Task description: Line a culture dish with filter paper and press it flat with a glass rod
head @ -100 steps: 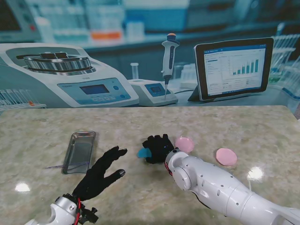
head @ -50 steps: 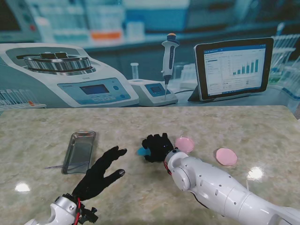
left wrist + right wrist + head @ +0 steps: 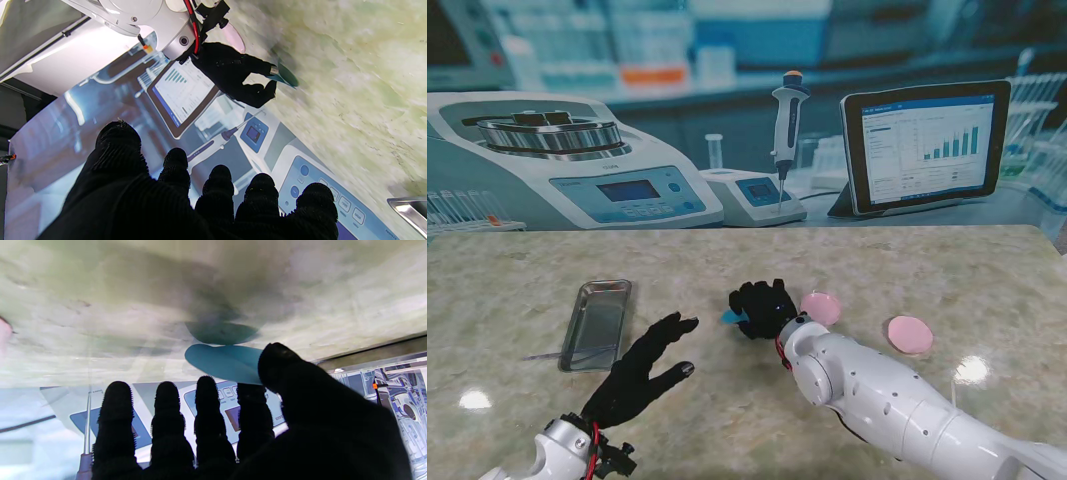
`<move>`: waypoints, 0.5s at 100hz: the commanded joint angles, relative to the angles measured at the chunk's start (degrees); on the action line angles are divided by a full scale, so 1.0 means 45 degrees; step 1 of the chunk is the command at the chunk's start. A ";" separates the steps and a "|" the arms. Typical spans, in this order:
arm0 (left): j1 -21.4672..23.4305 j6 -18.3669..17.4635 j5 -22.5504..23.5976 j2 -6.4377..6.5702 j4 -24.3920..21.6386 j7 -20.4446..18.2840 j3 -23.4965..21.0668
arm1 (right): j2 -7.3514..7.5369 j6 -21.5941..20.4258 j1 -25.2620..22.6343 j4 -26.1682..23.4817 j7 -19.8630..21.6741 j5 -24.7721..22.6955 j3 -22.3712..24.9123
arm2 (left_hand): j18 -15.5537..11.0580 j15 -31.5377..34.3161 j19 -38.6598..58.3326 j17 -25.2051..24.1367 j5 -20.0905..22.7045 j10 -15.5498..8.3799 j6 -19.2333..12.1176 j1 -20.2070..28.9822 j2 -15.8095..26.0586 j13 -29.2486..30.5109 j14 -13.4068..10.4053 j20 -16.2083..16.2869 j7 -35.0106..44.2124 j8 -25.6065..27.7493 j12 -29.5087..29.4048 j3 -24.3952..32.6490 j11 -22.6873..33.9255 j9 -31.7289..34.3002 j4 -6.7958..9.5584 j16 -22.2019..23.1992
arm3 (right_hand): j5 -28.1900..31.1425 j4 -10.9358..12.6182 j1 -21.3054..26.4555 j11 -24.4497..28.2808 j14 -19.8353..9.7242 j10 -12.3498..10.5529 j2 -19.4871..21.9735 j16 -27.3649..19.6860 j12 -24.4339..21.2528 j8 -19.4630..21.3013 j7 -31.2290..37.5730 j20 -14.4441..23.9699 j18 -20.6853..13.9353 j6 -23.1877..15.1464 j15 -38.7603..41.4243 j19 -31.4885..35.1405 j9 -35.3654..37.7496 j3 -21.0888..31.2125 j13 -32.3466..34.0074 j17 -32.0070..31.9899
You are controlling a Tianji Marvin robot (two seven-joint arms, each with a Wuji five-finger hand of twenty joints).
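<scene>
Right hand [image 3: 762, 308] pinched blue paper disc [image 3: 223, 362] between thumb and forefinger, lifted off table [image 3: 947, 270], just left of pink dish [image 3: 821, 307]. Left hand [image 3: 642, 368] hovered empty, fingers spread, near metal tray [image 3: 597, 322]. No legible writing.

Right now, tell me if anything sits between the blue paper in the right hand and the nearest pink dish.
The right hand itself does. The right hand pinches the blue paper; the pink dish lies just right of it on the bare table.
</scene>
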 commanded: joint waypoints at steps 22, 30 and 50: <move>0.0080 -0.0014 -0.0038 0.0005 -0.0051 0.0006 -0.0009 | -0.0118 -0.0032 -0.0193 0.0049 -0.0466 0.0002 0.0231 | -0.0384 -0.0122 -0.0578 -0.0025 -0.0043 -0.0079 -0.0272 0.0096 0.0281 -0.0364 -0.0394 0.0109 0.0238 0.0053 0.0160 -0.0198 0.0049 -0.0245 0.0169 0.0000 | 0.0678 -0.0300 0.1394 0.0397 -0.0277 -0.0337 0.0822 0.0241 0.0143 0.0473 0.1411 0.0088 0.0364 -0.0433 0.0496 0.0511 0.0377 -0.0398 0.0462 0.0057; 0.0085 -0.0020 -0.0041 0.0005 -0.0054 0.0006 -0.0013 | -0.0110 -0.0040 -0.0234 0.0009 -0.0574 -0.0041 0.0322 | -0.0388 -0.0122 -0.0577 -0.0025 -0.0049 -0.0074 -0.0289 0.0087 0.0284 -0.0367 -0.0400 0.0107 0.0236 0.0052 0.0162 -0.0202 0.0050 -0.0249 0.0168 0.0001 | 0.0821 -0.0288 0.1513 0.0439 -0.0296 -0.0287 0.0799 0.0253 0.0150 0.0503 0.1518 0.0102 0.0376 -0.0305 0.0541 0.0545 0.0457 -0.0391 0.0518 0.0087; 0.0115 -0.0084 0.0053 -0.0012 -0.0063 0.0114 -0.0057 | -0.0066 -0.0079 -0.0397 -0.0149 -0.0985 -0.0268 0.0607 | -0.0380 -0.0121 -0.0576 -0.0026 -0.0043 -0.0076 -0.0283 0.0086 0.0283 -0.0367 -0.0414 0.0105 0.0240 0.0054 0.0169 -0.0201 0.0053 -0.0248 0.0168 0.0005 | 0.1036 -0.0249 0.1666 0.0720 -0.0323 -0.0132 0.0705 0.0297 0.0249 0.0623 0.1735 0.0160 0.0388 0.0146 0.0675 0.0660 0.0836 -0.0172 0.0606 0.0114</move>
